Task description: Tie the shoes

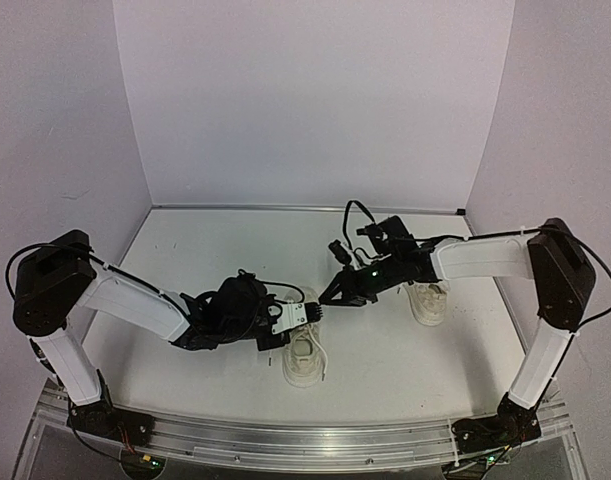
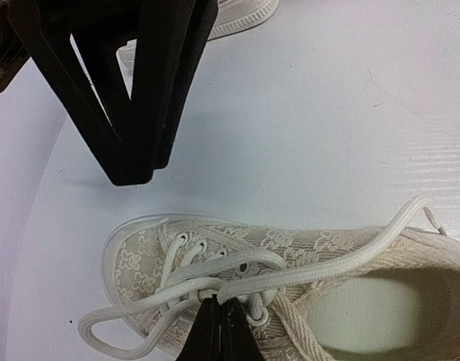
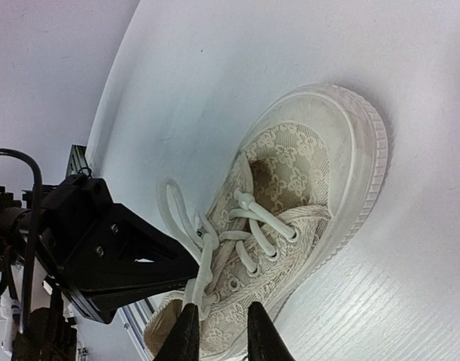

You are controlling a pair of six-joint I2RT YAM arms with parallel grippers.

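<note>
The near shoe, cream lace fabric, lies between both arms, and it fills the left wrist view and the right wrist view. My left gripper is shut on the white lace where its strands cross over the eyelets. One lace end trails over the shoe's opening and a loop hangs off its side. My right gripper is open just above the shoe, with a lace strand running beside one finger. The second shoe stands under the right arm.
The white table is closed in by lilac walls at the back and both sides. A metal rail runs along the near edge. The second shoe's sole shows at the top of the left wrist view.
</note>
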